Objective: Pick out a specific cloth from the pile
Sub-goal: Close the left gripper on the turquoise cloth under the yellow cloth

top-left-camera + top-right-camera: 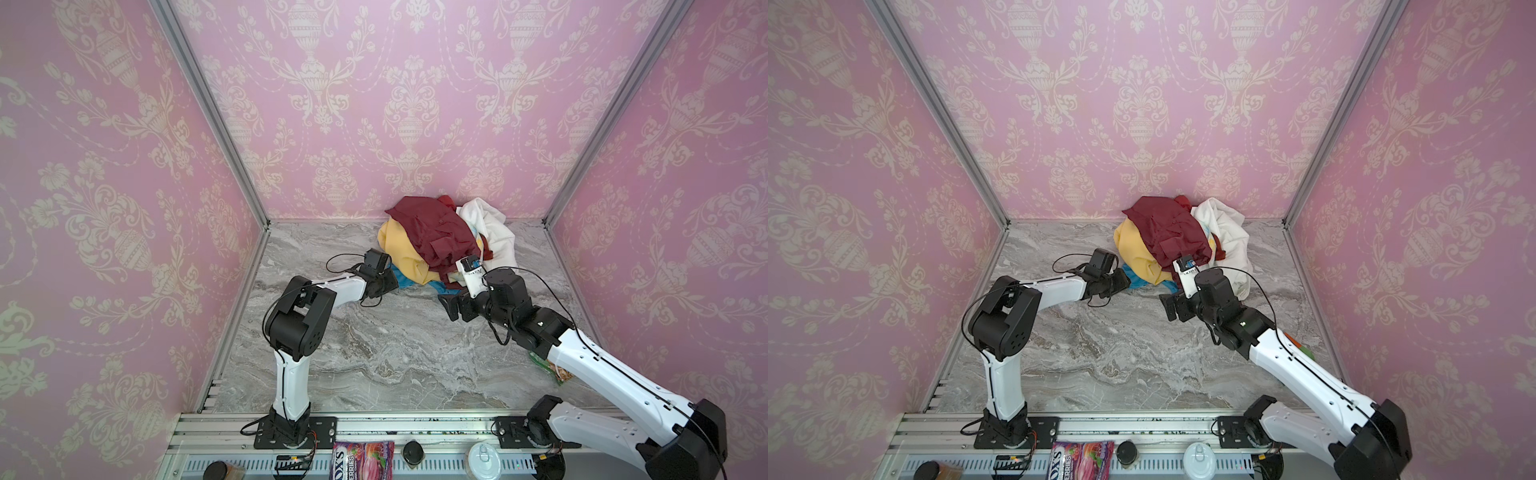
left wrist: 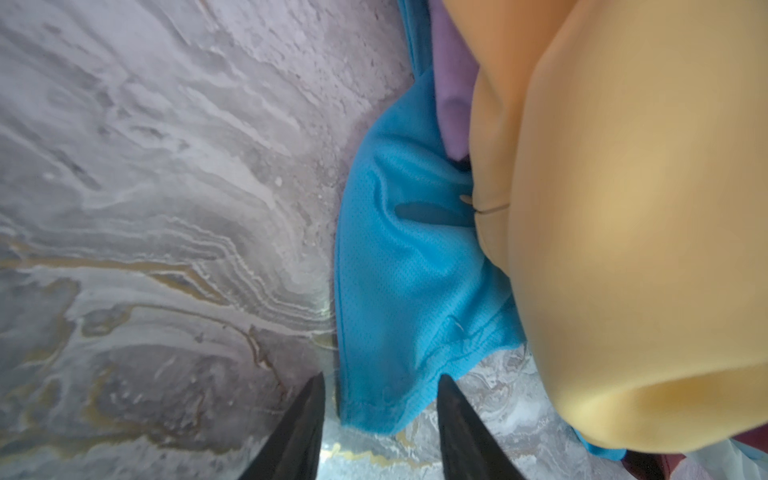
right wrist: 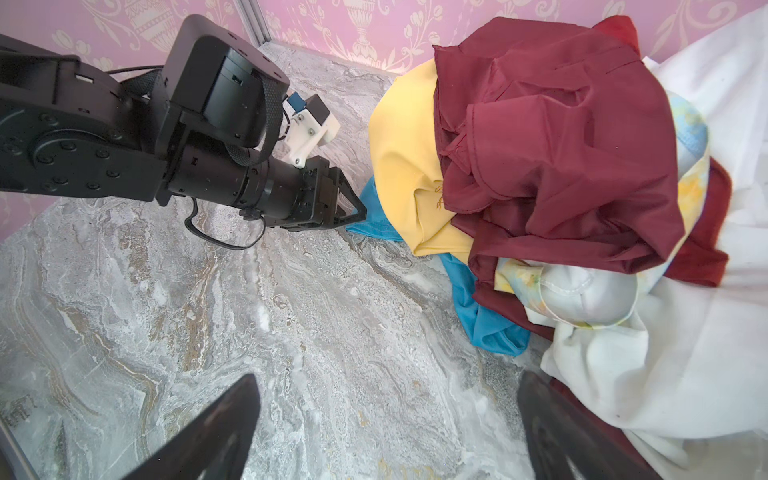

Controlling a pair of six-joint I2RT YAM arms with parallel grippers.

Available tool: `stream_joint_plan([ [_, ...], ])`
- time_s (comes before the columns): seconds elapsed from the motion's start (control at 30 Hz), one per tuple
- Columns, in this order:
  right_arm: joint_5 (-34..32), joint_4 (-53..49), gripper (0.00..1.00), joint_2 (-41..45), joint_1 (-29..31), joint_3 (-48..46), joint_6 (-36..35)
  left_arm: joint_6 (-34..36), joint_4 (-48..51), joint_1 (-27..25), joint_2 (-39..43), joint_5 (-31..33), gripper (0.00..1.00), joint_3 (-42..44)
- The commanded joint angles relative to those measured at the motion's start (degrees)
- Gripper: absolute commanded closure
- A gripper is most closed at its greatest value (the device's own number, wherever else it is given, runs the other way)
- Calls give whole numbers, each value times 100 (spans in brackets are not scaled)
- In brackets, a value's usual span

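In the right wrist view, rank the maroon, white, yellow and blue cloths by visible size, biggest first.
1. maroon cloth and white cloth: look alike; the white one is nearer the camera, so unranked.
2. yellow cloth
3. blue cloth: only two small patches show.

turquoise cloth; maroon, yellow, white pile; grey marble table.

I see only part of the turquoise cloth and a strip of the lilac cloth; the mustard-yellow cloth buries the rest.
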State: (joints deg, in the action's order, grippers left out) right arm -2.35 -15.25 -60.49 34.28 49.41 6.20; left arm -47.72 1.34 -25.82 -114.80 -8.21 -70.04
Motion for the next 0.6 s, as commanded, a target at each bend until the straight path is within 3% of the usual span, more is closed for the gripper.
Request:
stream_joint_plan([
  [0.0,-45,-128,2,170,28,139,46,-26,226,-54,-223,197,53,-130],
  [0.27,-100,-150,2,213,39,122,75,90,591,-107,-519,379,57,-447],
  [0.57,-91,-198,2,265,36,183,83,113,1237,-133,-862,487,84,-854],
])
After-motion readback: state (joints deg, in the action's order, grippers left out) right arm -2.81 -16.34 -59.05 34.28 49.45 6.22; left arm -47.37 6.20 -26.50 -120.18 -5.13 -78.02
